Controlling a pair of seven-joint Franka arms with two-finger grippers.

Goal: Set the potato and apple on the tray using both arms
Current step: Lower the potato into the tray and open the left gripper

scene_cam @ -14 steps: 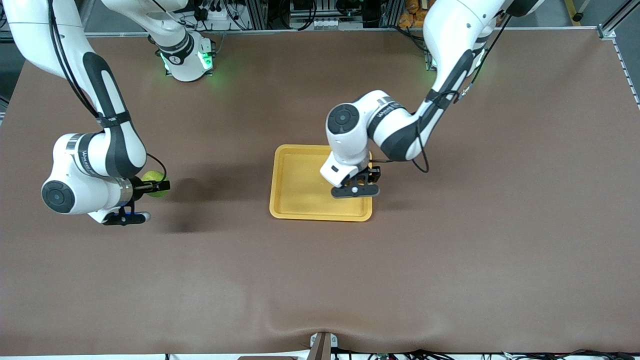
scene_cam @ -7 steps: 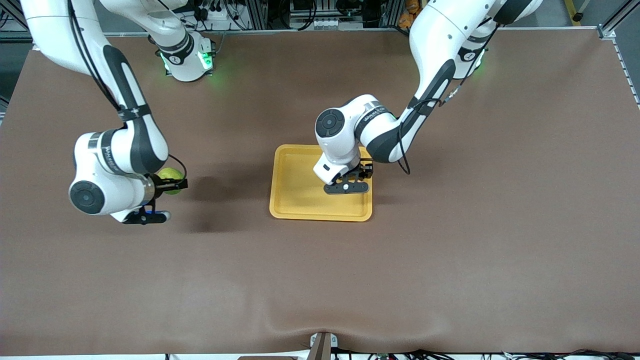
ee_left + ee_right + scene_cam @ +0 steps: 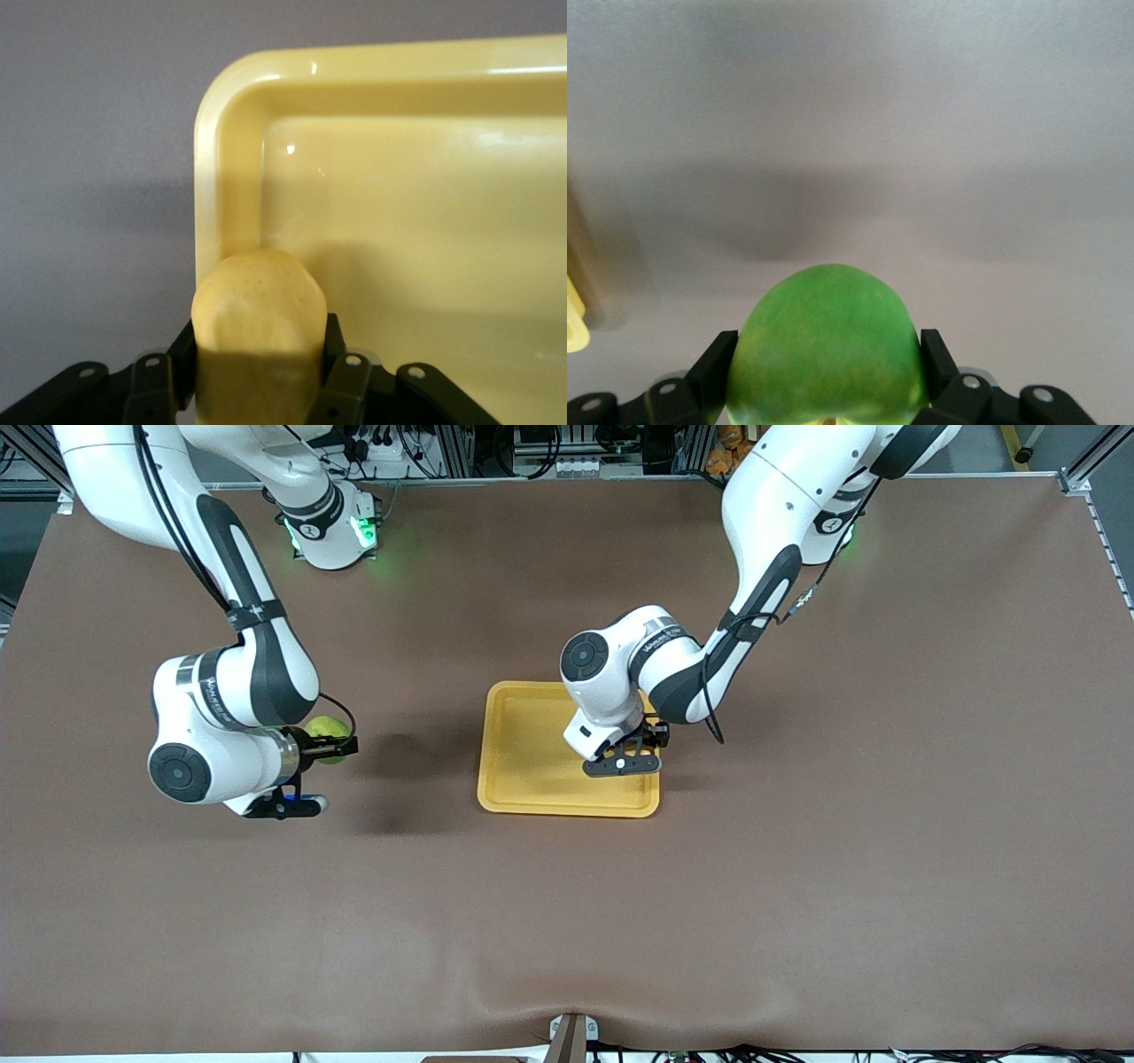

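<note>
The yellow-orange tray (image 3: 523, 762) lies mid-table. My left gripper (image 3: 640, 746) hangs over the tray's side toward the left arm's end, shut on the pale yellow potato (image 3: 259, 319). In the left wrist view the left gripper (image 3: 259, 345) holds the potato over a corner of the tray (image 3: 425, 221). The potato is hidden under the wrist in the front view. My right gripper (image 3: 335, 746) is shut on the green apple (image 3: 324, 728), held above the bare table toward the right arm's end. The right wrist view shows the right gripper (image 3: 828, 354) around the apple (image 3: 827, 336).
The brown table (image 3: 797, 868) stretches wide around the tray. A sliver of the tray's rim (image 3: 574, 328) shows at the edge of the right wrist view. The arms' bases stand at the table's edge farthest from the camera.
My right arm has carried the apple toward the tray. My left gripper has shifted slightly over the tray with the potato.
</note>
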